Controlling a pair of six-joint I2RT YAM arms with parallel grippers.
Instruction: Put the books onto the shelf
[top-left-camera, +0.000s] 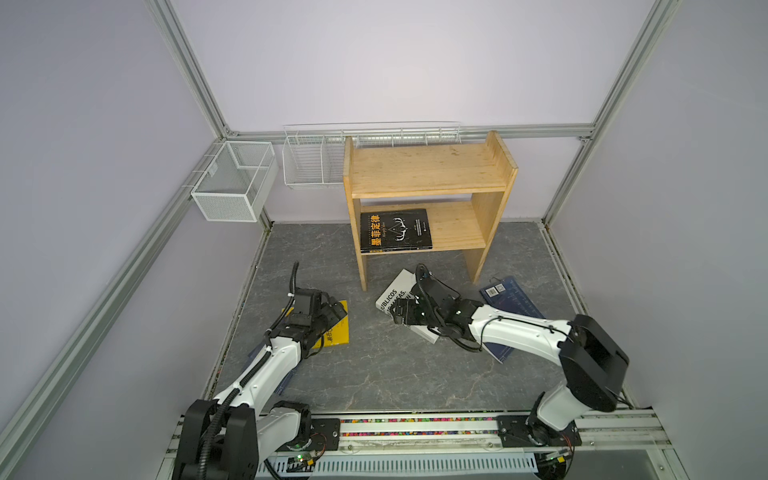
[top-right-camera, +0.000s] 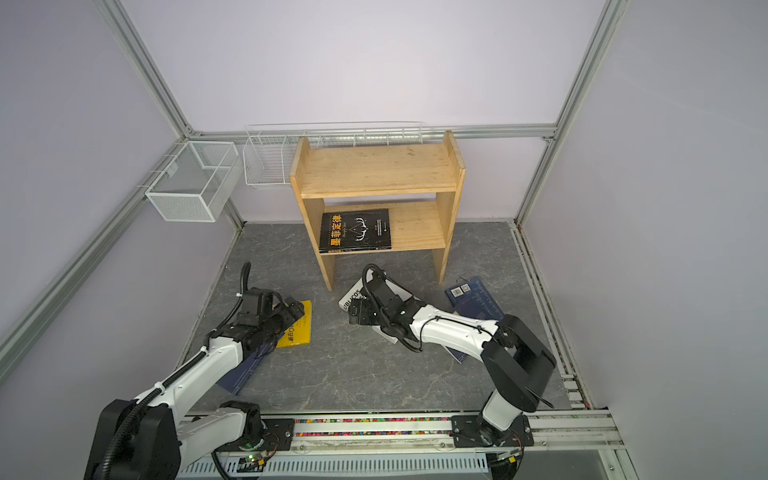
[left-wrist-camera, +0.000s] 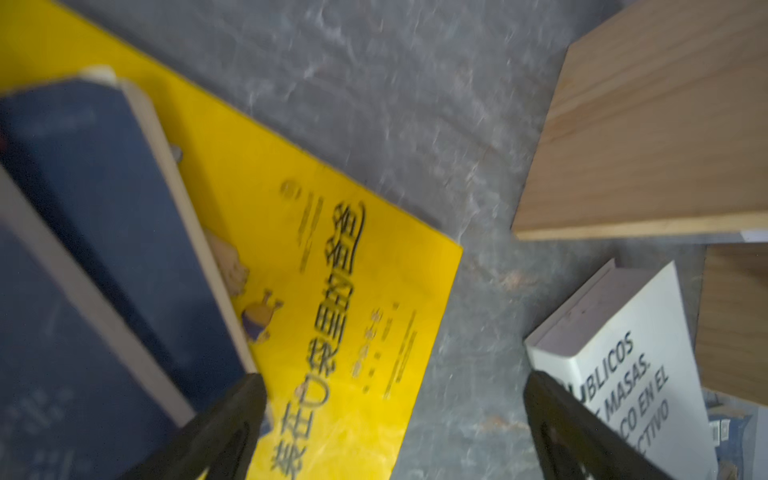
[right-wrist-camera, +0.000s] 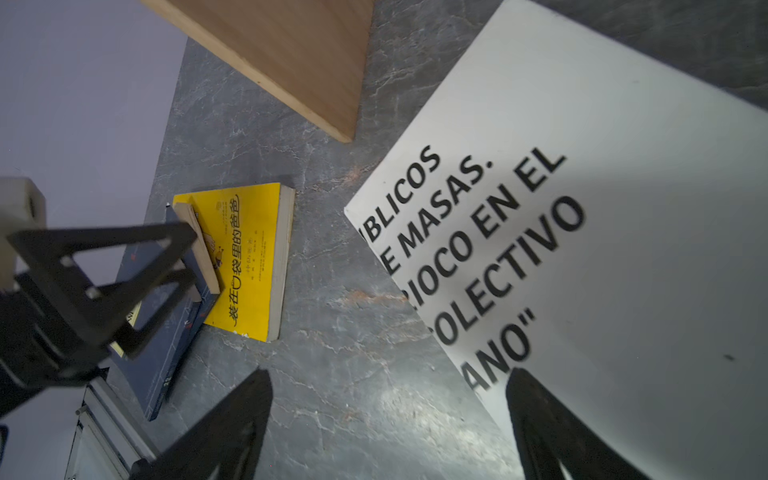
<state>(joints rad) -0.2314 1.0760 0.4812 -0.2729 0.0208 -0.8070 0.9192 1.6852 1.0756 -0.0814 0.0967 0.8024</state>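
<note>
The pine shelf (top-left-camera: 428, 174) stands at the back, with a black book with orange characters (top-left-camera: 395, 230) lying flat on its lower tier. A yellow book (top-left-camera: 338, 332) lies on the floor at the left, and a navy book (left-wrist-camera: 104, 208) rests partly on it. My left gripper (left-wrist-camera: 392, 386) hangs open over the yellow book's edge, holding nothing. A thick white book (right-wrist-camera: 582, 208) lies in front of the shelf. My right gripper (right-wrist-camera: 388, 386) is open at its corner, one finger over the cover and the other over the floor. More navy books (top-left-camera: 511, 299) lie under the right arm.
Two white wire baskets (top-left-camera: 232, 183) (top-left-camera: 311, 162) hang on the back-left frame. Walls and aluminium posts close in the grey marbled floor (top-left-camera: 374, 374). The arms' mounting rail (top-left-camera: 415, 428) runs along the front. Another navy book (top-right-camera: 243, 372) lies beneath the left arm.
</note>
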